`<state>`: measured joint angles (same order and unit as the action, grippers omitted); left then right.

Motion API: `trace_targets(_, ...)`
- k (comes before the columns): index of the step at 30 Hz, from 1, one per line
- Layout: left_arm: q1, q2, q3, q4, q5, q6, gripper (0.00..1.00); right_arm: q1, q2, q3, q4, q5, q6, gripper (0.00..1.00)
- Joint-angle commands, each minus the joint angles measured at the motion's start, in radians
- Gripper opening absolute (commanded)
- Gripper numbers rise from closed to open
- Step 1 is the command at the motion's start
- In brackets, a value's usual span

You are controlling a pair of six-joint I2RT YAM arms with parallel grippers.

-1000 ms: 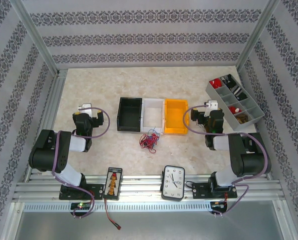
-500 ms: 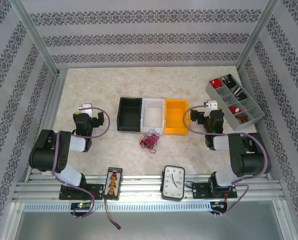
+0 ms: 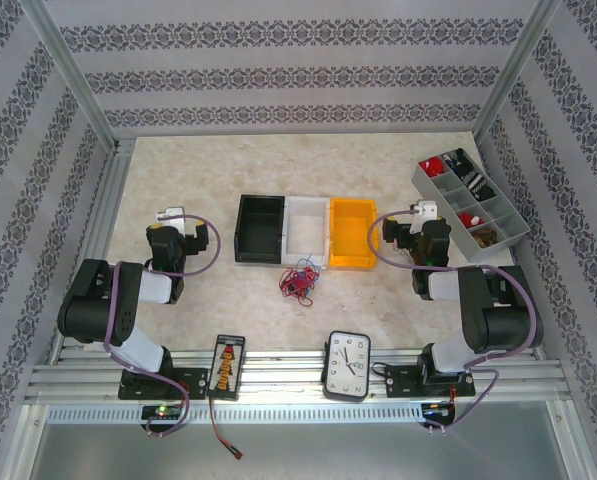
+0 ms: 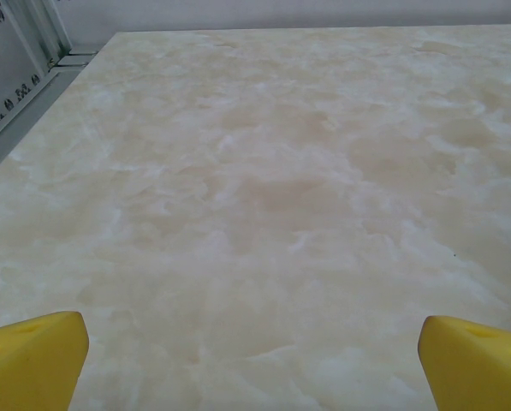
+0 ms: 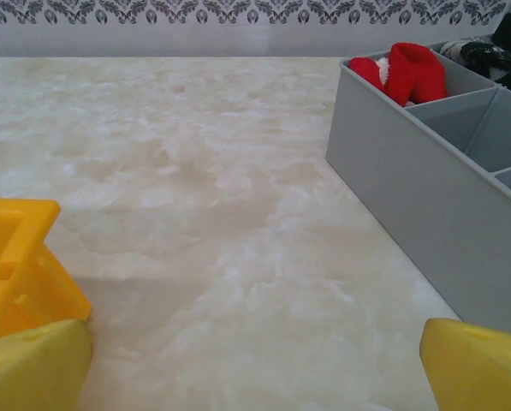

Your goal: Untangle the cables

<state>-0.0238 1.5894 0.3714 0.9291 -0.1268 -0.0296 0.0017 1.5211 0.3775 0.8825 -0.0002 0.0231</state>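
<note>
Mid-bench, your tangled thin red, blue, black cables [image 3: 299, 281], well apart from left claw [image 3: 170, 215] and right claw [image 3: 423, 212], both wide.

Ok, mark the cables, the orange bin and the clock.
cables [image 3: 298, 281], top view, middle of the tangled bunch.
orange bin [image 3: 352, 235], top view, its bare floor.
clock [image 3: 347, 364], top view, centre of the white face.

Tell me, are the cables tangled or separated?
Tangled: the cables lie as one red, blue and black clump on the table, just before the white bin.
</note>
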Motion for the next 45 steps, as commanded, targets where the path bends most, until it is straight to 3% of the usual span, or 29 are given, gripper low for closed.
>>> trace_targets(1,0.015,-0.010,0.026,-0.004,0.068,0.022,0.99,-0.003,-0.031,0.028,-0.018,0.012,0.026,0.98)
trace_targets(4,-0.008,-0.143,0.146,-0.322,0.069,0.053,0.99,0.047,-0.224,0.119,-0.350,0.120,0.016,0.95)
trace_targets(6,-0.046,-0.214,0.248,-0.518,-0.020,-0.001,0.99,0.099,-0.337,0.191,-0.553,0.179,0.058,0.78)
trace_targets(7,-0.063,-0.235,0.276,-0.566,-0.012,-0.004,0.99,0.141,-0.374,0.198,-0.587,0.201,0.068,0.76)
trace_targets(9,-0.156,-0.261,0.309,-0.599,-0.125,-0.022,0.99,0.252,-0.440,0.204,-0.640,0.232,0.088,0.74)
trace_targets(10,-0.194,-0.269,0.318,-0.618,-0.131,-0.057,0.99,0.301,-0.454,0.220,-0.696,0.231,0.096,0.75)
trace_targets(15,-0.346,-0.244,0.377,-0.836,0.079,-0.329,0.99,0.582,-0.461,0.293,-0.915,0.170,0.165,0.74)
trace_targets(19,-0.502,-0.244,0.356,-0.902,0.172,-0.280,0.99,0.747,-0.392,0.331,-1.019,0.115,0.205,0.76)
trace_targets(22,-0.587,-0.253,0.359,-0.993,0.228,-0.260,1.00,0.767,-0.364,0.305,-0.993,0.086,0.284,0.76)
trace_targets(26,-0.663,-0.286,0.346,-1.068,0.263,-0.241,0.92,0.747,-0.324,0.303,-0.989,0.047,0.304,0.75)
trace_targets(35,-0.678,-0.226,0.330,-1.041,0.315,-0.231,0.68,0.711,-0.203,0.329,-1.012,-0.124,0.308,0.72)
trace_targets(45,-0.677,-0.106,0.351,-0.964,0.289,-0.188,0.60,0.703,-0.078,0.383,-1.023,-0.225,0.294,0.72)
